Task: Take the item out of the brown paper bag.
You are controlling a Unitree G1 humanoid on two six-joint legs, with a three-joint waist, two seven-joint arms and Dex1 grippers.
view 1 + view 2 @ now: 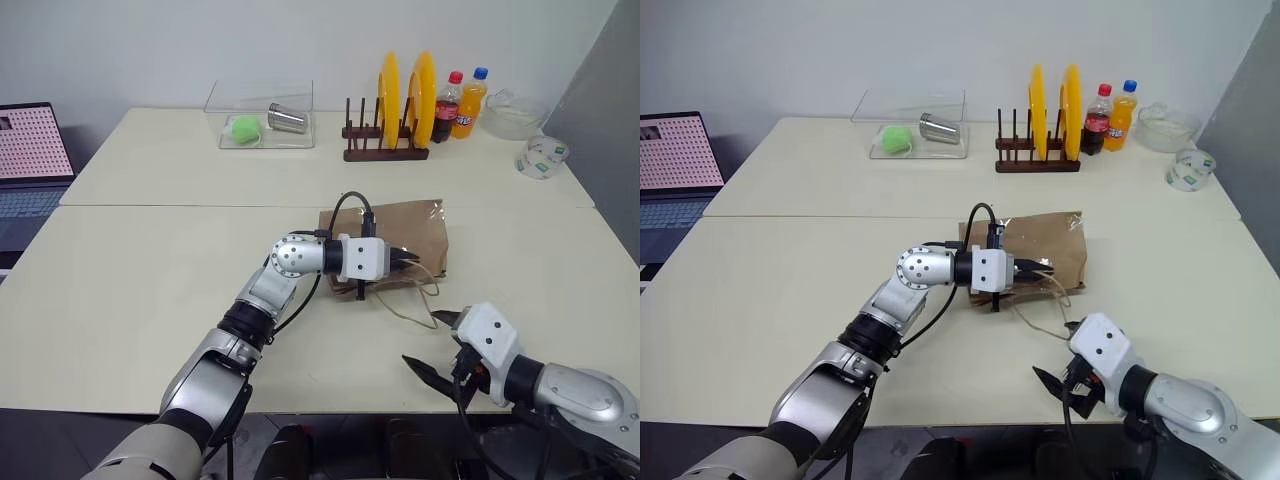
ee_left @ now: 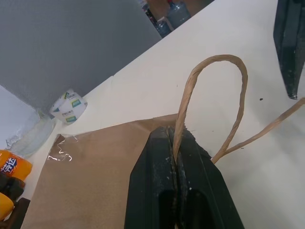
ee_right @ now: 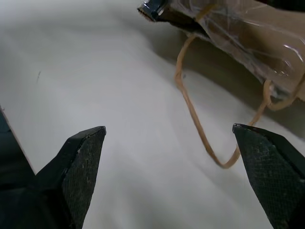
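Left gripper (image 1: pixel 408 261) is pinching a thin twisted handle (image 2: pixel 209 95) of the floppy brown paper bag (image 1: pixel 405 232), probably light and tear-prone, while right gripper (image 1: pixel 438 344) is hanging spread nearby.

The left arm reaches forward across the robot's front, elbow bent, its wrist turned so the left gripper (image 1: pixel 408 262) points nearly level toward the robot's right. Its two black fingers (image 2: pixel 190 181) are pressed tight together. The right arm sits low and close in, and the right gripper (image 1: pixel 438 342) angles forward and leftward, its fingers (image 3: pixel 81 162) spread wide apart, holding nothing.
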